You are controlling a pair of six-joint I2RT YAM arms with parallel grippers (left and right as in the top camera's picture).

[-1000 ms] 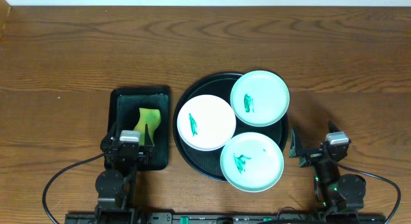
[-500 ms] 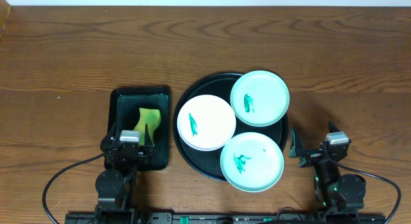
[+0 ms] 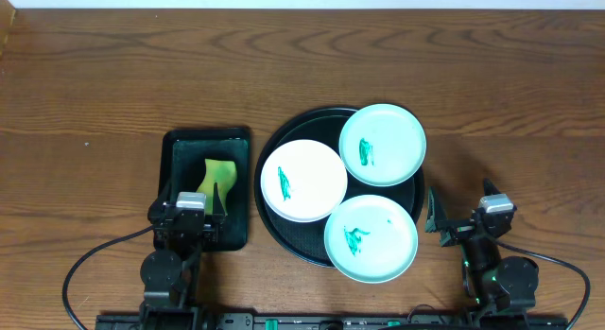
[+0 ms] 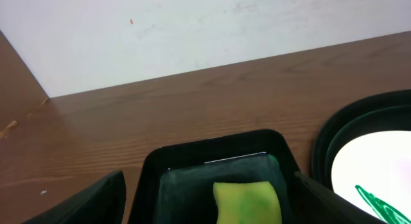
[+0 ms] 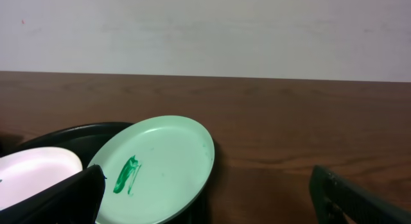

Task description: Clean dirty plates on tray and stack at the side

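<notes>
The round black tray (image 3: pixel 312 122) sits mid-table and holds three plates. A white plate (image 3: pixel 304 181) lies at its left, one mint plate (image 3: pixel 383 145) at its upper right, another mint plate (image 3: pixel 371 237) at its front. Each carries a small green smear. My left gripper (image 3: pixel 196 199) rests open at the near end of the small rectangular tray, just short of the sponge. My right gripper (image 3: pixel 461 209) hangs open above the table right of the round tray, touching nothing. The right wrist view shows the upper mint plate (image 5: pixel 160 166) ahead between my open fingers (image 5: pixel 58 201).
A small rectangular black tray (image 3: pixel 184 155) left of the round one holds a yellow-green sponge (image 3: pixel 217 177), also seen as the sponge (image 4: pixel 247 201) in the left wrist view. Bare wooden table (image 3: pixel 510 103) stretches right of the round tray. A white wall bounds the far edge.
</notes>
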